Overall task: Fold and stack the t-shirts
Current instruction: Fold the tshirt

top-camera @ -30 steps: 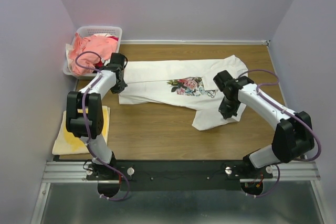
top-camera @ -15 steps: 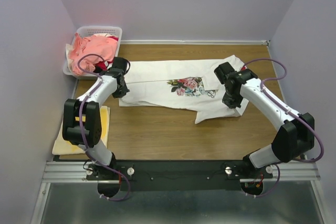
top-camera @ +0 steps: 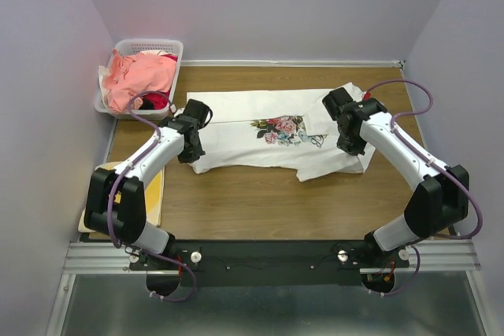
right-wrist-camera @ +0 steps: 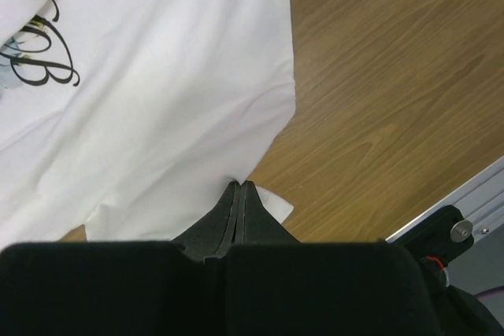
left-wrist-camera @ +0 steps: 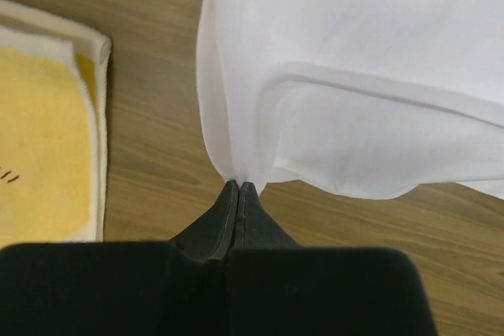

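White floral-print cotton t-shirt [top-camera: 244, 112] lies crosswise; left gripper [left-wrist-camera: 238, 186] pinches its near edge left of the print [top-camera: 285, 129], right gripper [right-wrist-camera: 239, 186] right of it.

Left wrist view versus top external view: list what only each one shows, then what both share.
Only the left wrist view: a close look at the left pincer shut on a layered edge of the white t-shirt. Only the top external view: the right pincer, the floral print, and the white basket holding salmon-pink clothes. Both: the white t-shirt, the yellow folded cloth and the wooden table.
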Motion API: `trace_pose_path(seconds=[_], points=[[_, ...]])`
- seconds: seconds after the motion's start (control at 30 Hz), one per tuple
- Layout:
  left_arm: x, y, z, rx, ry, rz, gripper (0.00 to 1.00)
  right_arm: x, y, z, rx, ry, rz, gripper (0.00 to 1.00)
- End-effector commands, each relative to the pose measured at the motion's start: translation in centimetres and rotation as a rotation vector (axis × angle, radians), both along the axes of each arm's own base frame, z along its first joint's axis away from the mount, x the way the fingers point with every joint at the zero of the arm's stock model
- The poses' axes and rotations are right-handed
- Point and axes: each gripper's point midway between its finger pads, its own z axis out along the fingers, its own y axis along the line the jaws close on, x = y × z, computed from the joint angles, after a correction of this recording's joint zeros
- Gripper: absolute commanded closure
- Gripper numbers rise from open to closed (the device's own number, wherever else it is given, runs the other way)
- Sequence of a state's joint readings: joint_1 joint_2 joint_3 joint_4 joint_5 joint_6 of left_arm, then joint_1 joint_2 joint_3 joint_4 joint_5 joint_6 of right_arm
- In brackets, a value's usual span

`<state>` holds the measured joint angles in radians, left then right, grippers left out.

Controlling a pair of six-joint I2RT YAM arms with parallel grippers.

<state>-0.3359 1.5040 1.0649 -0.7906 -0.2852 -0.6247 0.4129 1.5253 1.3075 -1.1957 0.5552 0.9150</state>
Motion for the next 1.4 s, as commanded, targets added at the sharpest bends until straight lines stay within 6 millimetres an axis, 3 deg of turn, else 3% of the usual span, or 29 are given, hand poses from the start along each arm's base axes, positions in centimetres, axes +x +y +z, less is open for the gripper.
trace_pose_path(seconds=[0.0, 0.23, 0.4, 0.73, 1.03, 1.17, 1.37], points=[[-2.1, 1.9, 2.0, 0.041, -0.028, 0.123, 1.0, 0.1, -2.2, 2.2, -0.053, -0.077, -0.042, 0.99], [-1.1, 2.7, 3.7, 0.06, -0.099, 0.211, 1.0, 0.5, -4.2, 3.1, -0.098, -0.099, -0.078, 0.99], [0.3, 3.2, 4.9, 0.051, -0.147, 0.261, 1.0, 1.9, -5.7, 4.2, -0.114, -0.143, -0.112, 0.99], [1.5, 4.1, 4.5, 0.063, -0.152, 0.286, 1.0, 4.8, -8.1, 6.0, -0.124, -0.214, -0.15, 0.99], [6.0, 4.7, 4.3, 0.078, -0.182, 0.295, 1.0, 8.3, -8.5, 3.7, -0.09, -0.218, -0.158, 0.99], [8.5, 4.7, 3.4, 0.085, -0.177, 0.29, 1.0, 10.1, -8.5, 2.6, -0.071, -0.217, -0.152, 0.99], [10.6, 4.8, 1.9, 0.105, -0.156, 0.293, 1.0, 13.0, -8.2, 0.9, -0.048, -0.21, -0.133, 0.99]])
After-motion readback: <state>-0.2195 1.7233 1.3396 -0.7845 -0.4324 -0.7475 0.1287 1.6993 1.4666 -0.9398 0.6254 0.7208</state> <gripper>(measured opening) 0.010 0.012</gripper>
